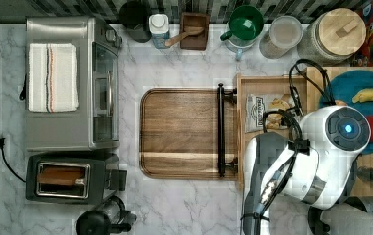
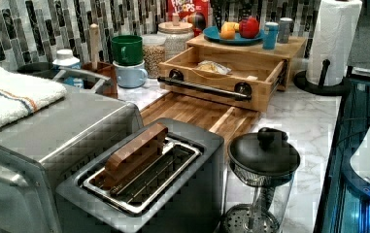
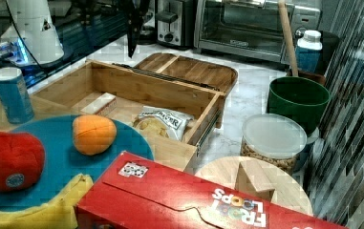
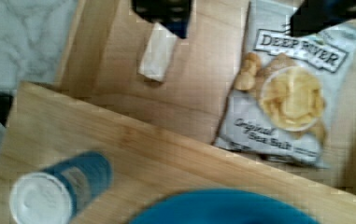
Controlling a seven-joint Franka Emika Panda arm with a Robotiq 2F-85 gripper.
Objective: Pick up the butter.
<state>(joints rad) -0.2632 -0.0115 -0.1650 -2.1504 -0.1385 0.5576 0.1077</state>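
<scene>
The pale cream-white butter stick (image 4: 157, 57) lies flat on the floor of the open wooden drawer (image 3: 136, 86), apart from the grey printed chip bag (image 4: 283, 88) in the same drawer. In the wrist view one end of the stick is covered by a dark finger of the claw (image 4: 241, 11), whose fingers stand spread and released above the drawer. In the top view the white robot arm (image 1: 316, 147) hides the butter. The marble surface (image 1: 184, 200) carries a wooden tray (image 1: 181, 132), toaster (image 1: 66, 178) and oven (image 1: 69, 83).
</scene>
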